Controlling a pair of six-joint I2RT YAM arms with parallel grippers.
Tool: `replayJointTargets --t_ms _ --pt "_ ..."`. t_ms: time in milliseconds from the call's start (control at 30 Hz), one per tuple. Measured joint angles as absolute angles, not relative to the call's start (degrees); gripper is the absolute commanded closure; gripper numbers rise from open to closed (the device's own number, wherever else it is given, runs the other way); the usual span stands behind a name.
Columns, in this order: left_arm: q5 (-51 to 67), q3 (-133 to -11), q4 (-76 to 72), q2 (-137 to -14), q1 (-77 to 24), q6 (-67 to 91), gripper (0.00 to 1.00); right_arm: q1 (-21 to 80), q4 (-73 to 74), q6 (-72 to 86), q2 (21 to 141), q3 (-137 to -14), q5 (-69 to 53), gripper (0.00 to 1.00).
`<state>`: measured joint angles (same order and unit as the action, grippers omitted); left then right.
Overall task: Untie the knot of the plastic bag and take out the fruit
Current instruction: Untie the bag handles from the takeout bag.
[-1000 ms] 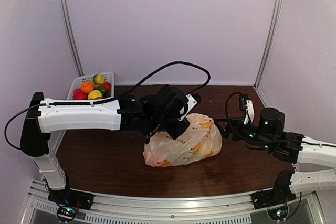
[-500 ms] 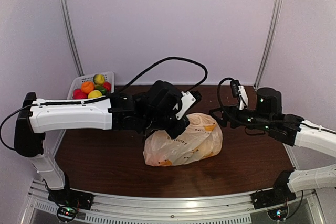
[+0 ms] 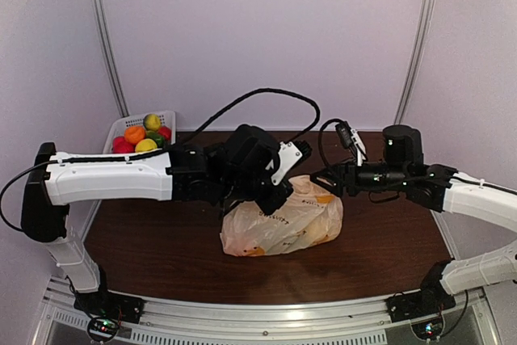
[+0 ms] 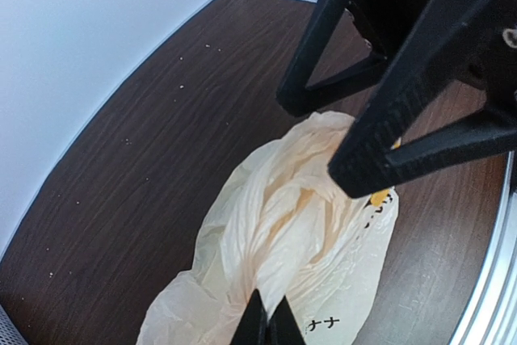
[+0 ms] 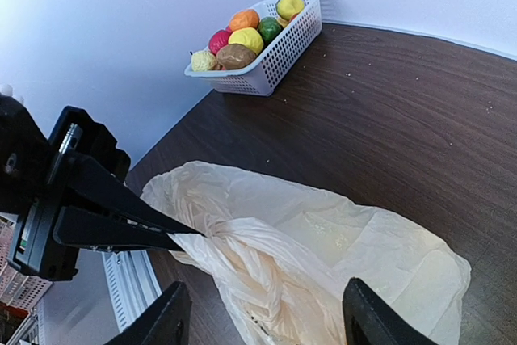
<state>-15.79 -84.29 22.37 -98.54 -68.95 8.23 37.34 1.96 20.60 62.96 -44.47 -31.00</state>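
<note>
On the dark surface (image 3: 145, 240), centre, lies the cream plastic bag (image 3: 283, 220); a white basket (image 5: 279, 58) sits far left. Only the wrist views show the grips: left gripper (image 4: 267, 325) pressed together, pinching the bag's twisted top; right gripper (image 5: 265, 313) spread just above it.

From the left wrist view, the bag (image 4: 266, 232) carries two dark Japanese characters (image 4: 323, 325) that read "ナナ". They are printed on the cream plastic close to the bag's near edge, just right of the black fingertips, and whether the word runs on to either side I cannot tell. Looking from above, the same bag, lying about mid-table, shows a short line of small dark print (image 3: 266, 217) on its upper left face, but the letters are too small and too crinkled to make out.
</note>
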Motion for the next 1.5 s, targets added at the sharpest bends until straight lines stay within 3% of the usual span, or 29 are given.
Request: replayJointTargets --t_ms 567,667,967,1500 --pt "-15.35 -83.13 22.31 -98.45 -68.93 8.25 1.0 36.49 2.85 18.22 70.26 -46.41 -32.56 0.36" --pt "-15.35 -83.13 22.31 -98.43 -68.95 8.27 1.0 36.49 2.74 18.13 70.76 -46.78 -32.62 0.45" --pt "-15.9 -83.13 22.33 -98.43 -68.93 8.1 1.0 35.99 3.01 18.06 72.18 -47.03 -32.6 0.98" --pt "-15.99 -81.3 20.8 -97.1 -67.31 8.8 1.0 33.95 3.03 19.59 68.29 -46.11 -29.58 1.0"
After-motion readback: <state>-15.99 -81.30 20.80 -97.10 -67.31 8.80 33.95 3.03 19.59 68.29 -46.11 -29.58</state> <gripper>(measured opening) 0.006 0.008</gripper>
